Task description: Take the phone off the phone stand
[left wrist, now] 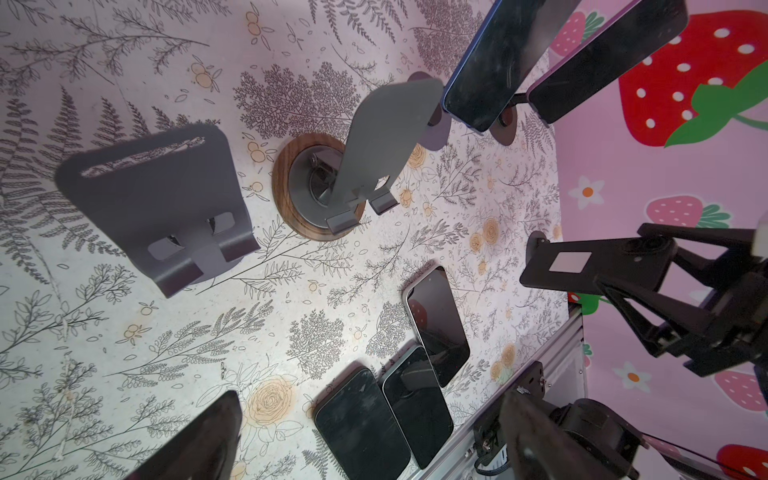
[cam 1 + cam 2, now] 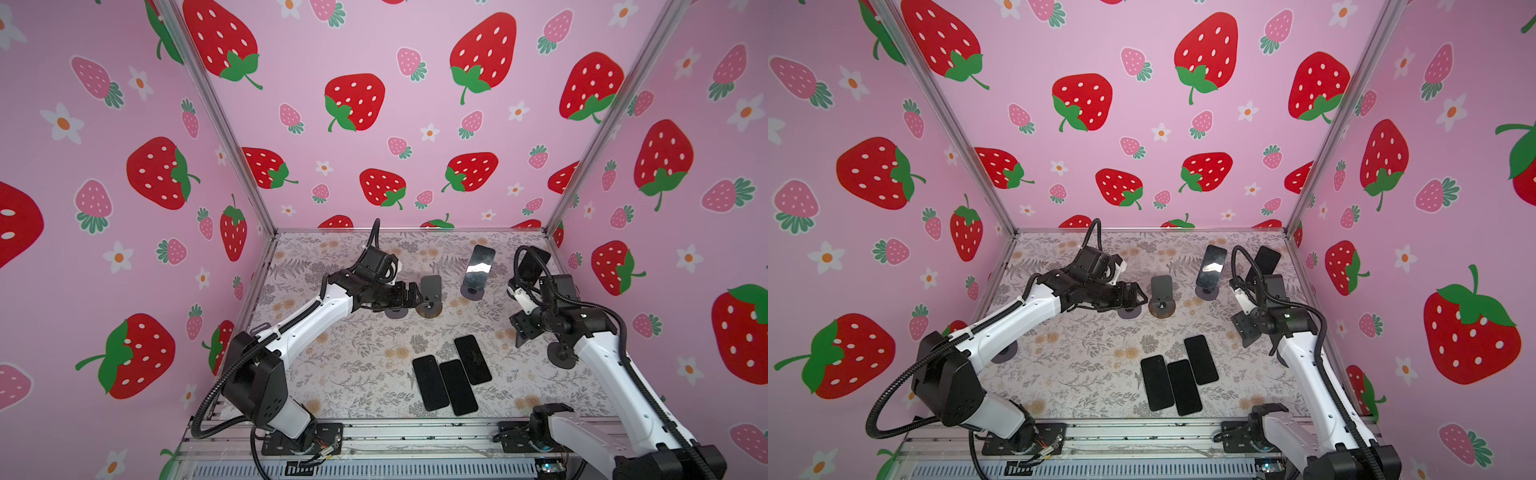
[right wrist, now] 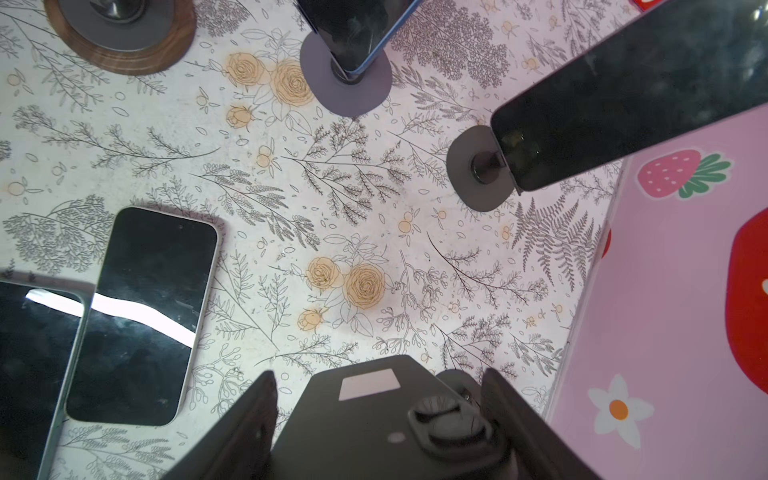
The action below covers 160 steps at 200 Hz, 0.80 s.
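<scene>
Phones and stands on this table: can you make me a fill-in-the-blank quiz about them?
____ phones lie flat on the table.
____ other phones rest on stands at the back.
One empty stand has a round ____ base.
The left gripper is ____, holding nothing.
Missing words: three; two; wooden; open.

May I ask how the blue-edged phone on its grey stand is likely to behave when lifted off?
The blue-edged phone looks rigid, so it should lift as one piece. Its glossy screen mirrors the light, so it may slip. It leans over a small round base, so a sideways push might tip it over.
</scene>
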Tool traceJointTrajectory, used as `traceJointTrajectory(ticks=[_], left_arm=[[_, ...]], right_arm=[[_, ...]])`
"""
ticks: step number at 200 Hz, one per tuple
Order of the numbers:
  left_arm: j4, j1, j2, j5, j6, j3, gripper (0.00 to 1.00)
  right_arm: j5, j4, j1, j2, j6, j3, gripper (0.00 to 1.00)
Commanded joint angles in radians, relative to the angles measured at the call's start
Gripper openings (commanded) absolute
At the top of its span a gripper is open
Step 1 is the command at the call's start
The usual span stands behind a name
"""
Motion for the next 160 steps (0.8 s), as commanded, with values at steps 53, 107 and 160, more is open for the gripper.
traceJointTrajectory(ticks=[53, 107, 160], left_arm=[[0.035, 0.025, -0.029, -0.017, -0.022, 0.006, 0.99], [0.032, 0.043, -0.028, -0.012, -0.015, 0.005, 0.99], [0.032, 0.063, -0.041, -0.003, -0.009, -0.016, 0.99]], right_arm=[[-0.049, 0.018, 0.086, 0.113, -0.033, 0.031, 0.65], [-0.073, 0.023, 0.125, 0.211, -0.037, 0.038, 0.65], [-0.108, 0.074, 0.143, 0.303, -0.014, 0.042, 0.64]])
